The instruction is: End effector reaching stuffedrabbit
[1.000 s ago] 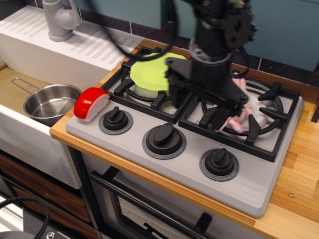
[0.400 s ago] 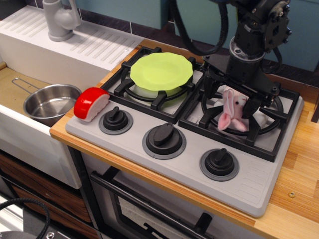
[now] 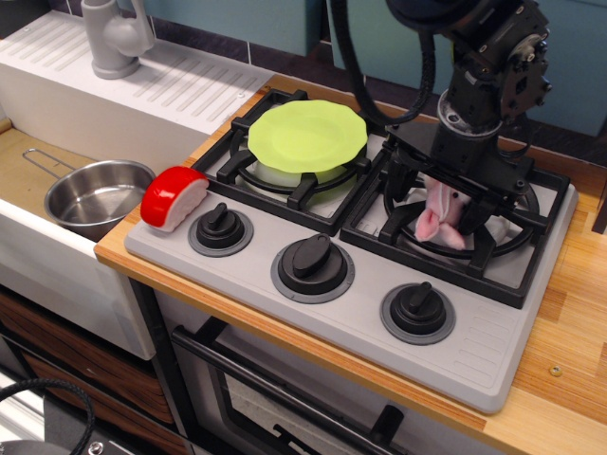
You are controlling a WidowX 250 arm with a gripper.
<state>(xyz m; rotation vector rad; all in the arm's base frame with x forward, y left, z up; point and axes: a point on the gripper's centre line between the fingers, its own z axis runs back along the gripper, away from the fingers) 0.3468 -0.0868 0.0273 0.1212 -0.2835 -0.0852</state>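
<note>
With the end effector (image 3: 442,196) spread astride the stuffedrabbit (image 3: 442,215), you should pinch its light, squashy body, not the floppy ears.

One stuffed rabbit (image 3: 444,214), pink and white. One black pincer (image 3: 446,204). One lime-green plate (image 3: 308,137). One red-and-white sushi-shaped toy (image 3: 173,197). One steel saucepan (image 3: 97,196). One grey tap (image 3: 116,36). Three black knobs: left (image 3: 220,226), middle (image 3: 312,259) and right (image 3: 418,305). Two black burner grates: left (image 3: 285,171) and right (image 3: 517,237). One grey stove surface (image 3: 474,355).
</note>
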